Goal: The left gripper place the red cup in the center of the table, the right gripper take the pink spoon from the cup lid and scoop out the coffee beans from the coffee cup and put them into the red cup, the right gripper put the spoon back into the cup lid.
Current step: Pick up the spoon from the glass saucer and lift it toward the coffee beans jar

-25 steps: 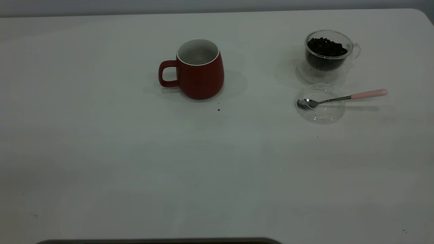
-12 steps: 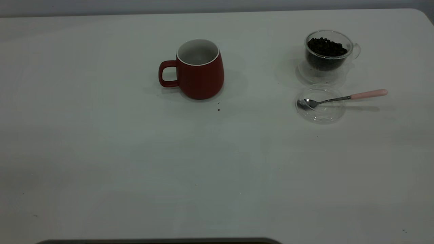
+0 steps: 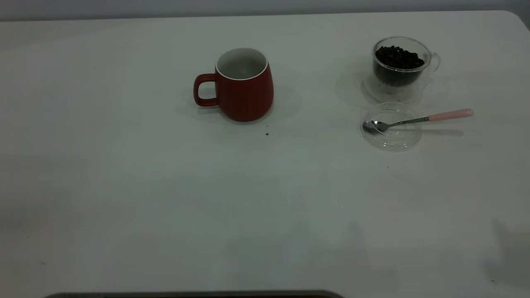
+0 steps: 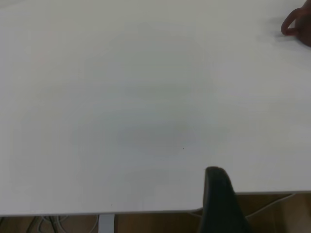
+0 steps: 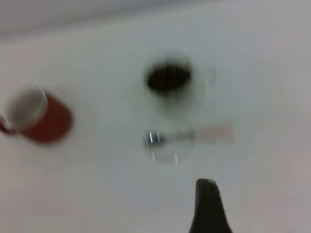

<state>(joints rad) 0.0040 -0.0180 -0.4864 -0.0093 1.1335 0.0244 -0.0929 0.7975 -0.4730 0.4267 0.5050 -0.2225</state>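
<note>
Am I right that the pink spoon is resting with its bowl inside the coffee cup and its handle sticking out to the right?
Not quite: in the exterior view the pink spoon rests with its bowl in the cup lid, not in the coffee cup behind it. Its handle does stick out to the right.

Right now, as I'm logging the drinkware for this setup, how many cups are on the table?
2. The red cup stands upright near the table's middle, empty. The coffee cup, holding coffee beans, stands at the far right, just behind the cup lid. None look hidden.
</note>
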